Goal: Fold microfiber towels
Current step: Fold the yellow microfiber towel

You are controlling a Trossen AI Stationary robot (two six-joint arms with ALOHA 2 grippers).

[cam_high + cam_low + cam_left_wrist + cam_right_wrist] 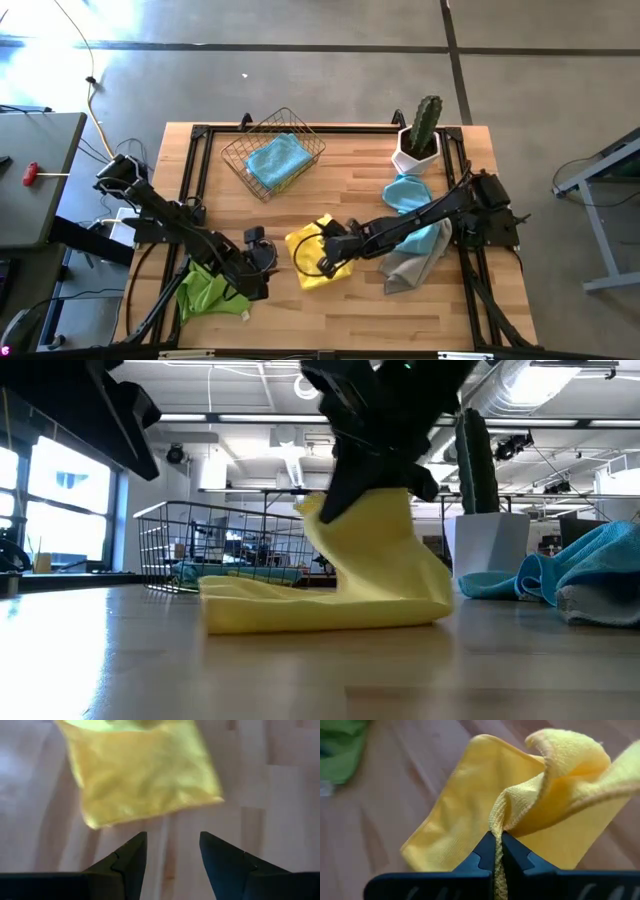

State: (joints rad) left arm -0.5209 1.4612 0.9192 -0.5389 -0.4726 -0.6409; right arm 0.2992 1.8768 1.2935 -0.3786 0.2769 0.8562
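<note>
Yellow cloth [485,815] is sitting right in front of your right gripper [498,851], near the middle of the table [400,300]. You are pinching one edge of it tight and lifting that edge, while the rest is lying flat on the wood. Your left gripper [172,857] is hanging close by with its fingers apart, holding nothing. Watch out: the pinch is only on a thin edge, so the cloth may be slipping out, or the whole cloth may be sliding instead of folding.

Left hand [171,852] open just beside yellow towel [140,772] on table [270,780].
</note>
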